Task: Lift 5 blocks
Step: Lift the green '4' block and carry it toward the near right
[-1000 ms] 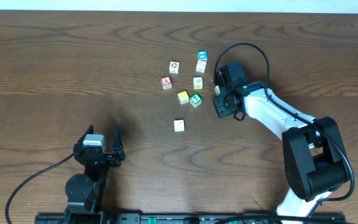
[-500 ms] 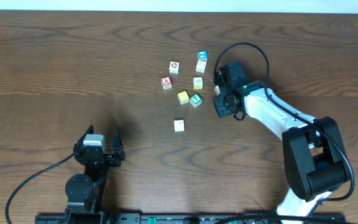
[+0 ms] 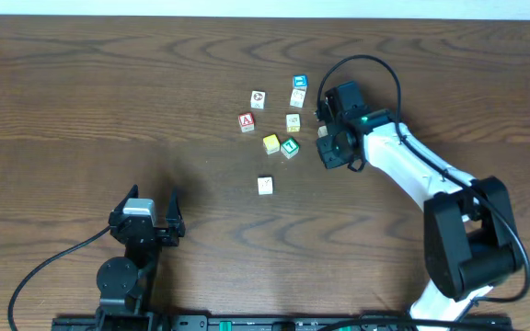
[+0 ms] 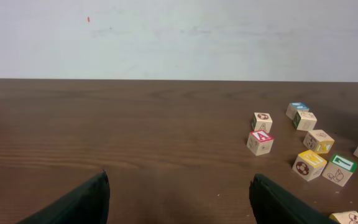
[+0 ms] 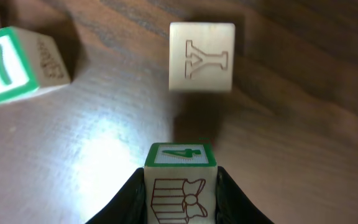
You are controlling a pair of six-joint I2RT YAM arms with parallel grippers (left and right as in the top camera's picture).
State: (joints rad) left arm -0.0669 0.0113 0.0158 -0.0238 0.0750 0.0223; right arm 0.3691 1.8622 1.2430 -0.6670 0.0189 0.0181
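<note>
My right gripper (image 5: 180, 186) is shut on a small wooden block (image 5: 180, 177) with a green "4" on top and a gift drawing on its side. Overhead, that gripper (image 3: 324, 134) sits just right of the cluster of blocks. Ahead of it lies a pale "Y" block (image 5: 201, 57), and a green-edged block (image 5: 5, 65) lies to the left. Overhead I see the green block (image 3: 290, 147), a yellow one (image 3: 271, 143), a blue-marked white one (image 3: 297, 98) and a cream one (image 3: 265, 185). My left gripper (image 4: 179, 199) stands open over bare table.
A red "A" cube (image 3: 247, 121), a bright blue-topped cube (image 3: 299, 84) and a white cube (image 3: 258, 98) lie among the blocks. The right arm's black cable (image 3: 375, 69) loops above its wrist. The table (image 3: 81, 92) is dark wood.
The right gripper's jaws closed onto the green "4" block, and the wrist shifted slightly toward the far side. The left arm has not moved.
</note>
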